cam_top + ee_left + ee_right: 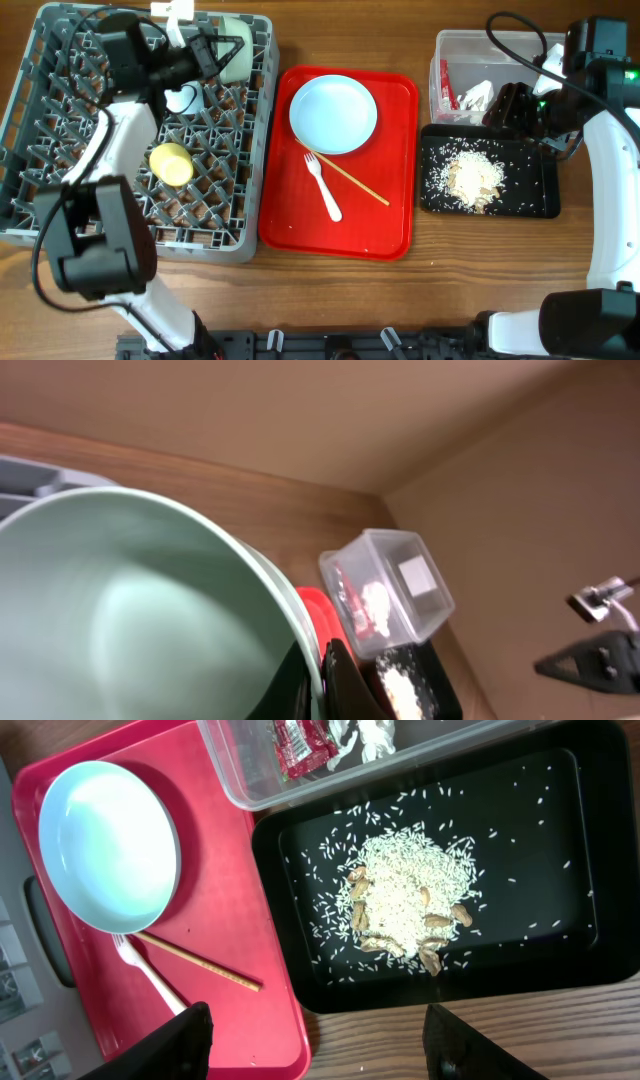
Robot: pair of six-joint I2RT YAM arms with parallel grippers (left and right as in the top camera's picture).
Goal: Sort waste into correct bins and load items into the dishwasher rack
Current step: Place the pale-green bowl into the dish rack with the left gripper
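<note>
Under the left claw (218,52) spreads the large square grey lattice plastic dishwasher rack (60,190). Under the right claw (320,1040), spread wide and empty, lies the shallow black rectangular tray (560,850). Clamped by its rim in the left claw, a pale mint round bowl (120,610) is being racked. Next, probably, lower it into the rack and release.
</note>
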